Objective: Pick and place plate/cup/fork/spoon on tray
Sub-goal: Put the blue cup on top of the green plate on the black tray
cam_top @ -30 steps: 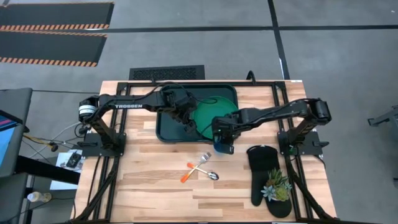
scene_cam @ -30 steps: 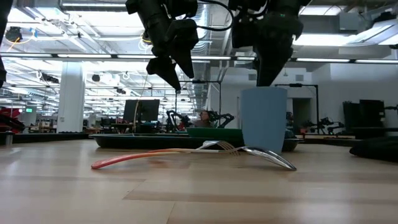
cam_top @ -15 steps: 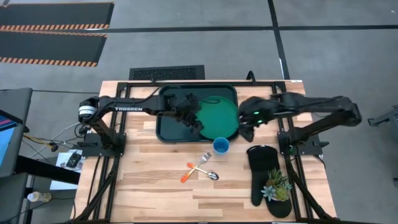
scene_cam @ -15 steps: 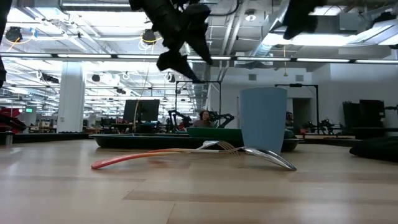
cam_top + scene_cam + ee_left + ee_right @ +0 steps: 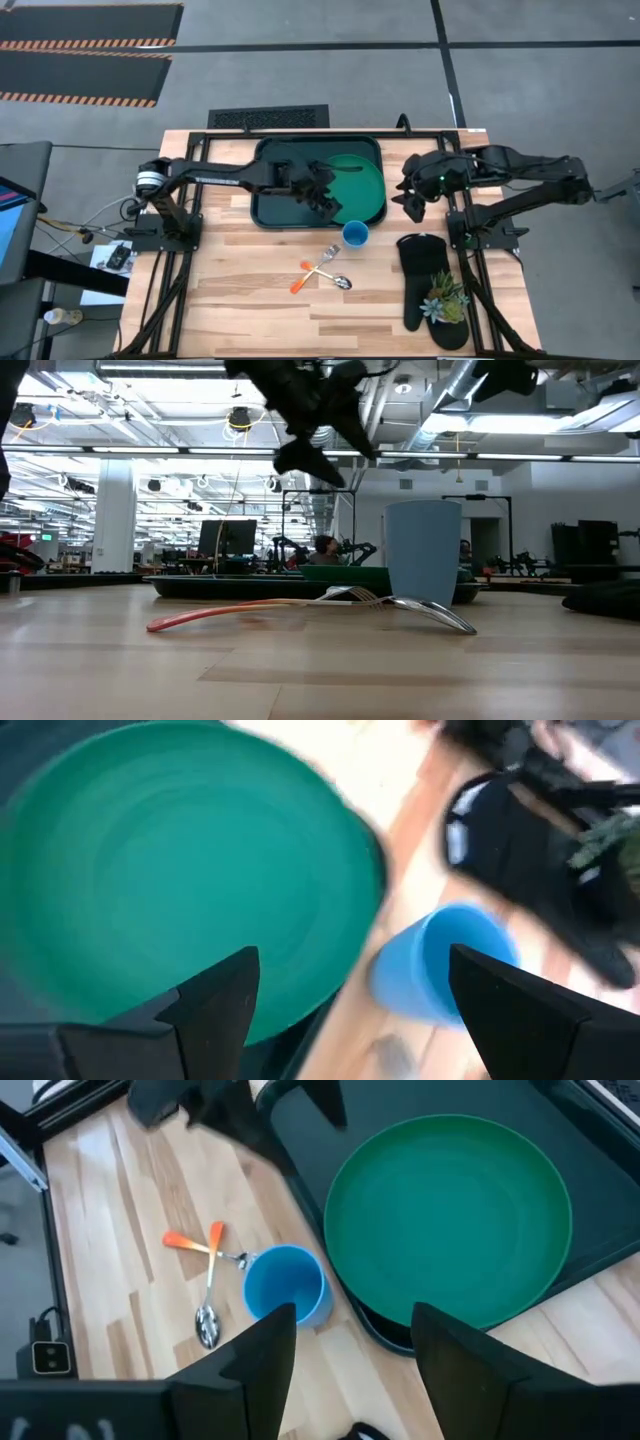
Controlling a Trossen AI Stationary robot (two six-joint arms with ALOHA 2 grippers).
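High view: the tray (image 5: 268,200) holds only the plate (image 5: 360,188), which fills its right end. The cup (image 5: 355,234) stands upright on the table just beside the tray's near right corner, nothing visible inside it. The fork (image 5: 322,262) and spoon (image 5: 325,276) lie crossed nearer still. The left gripper (image 5: 328,198), fingers spread and empty, hovers over the plate's near-left edge. The right gripper (image 5: 409,190), released, hangs right of the tray.
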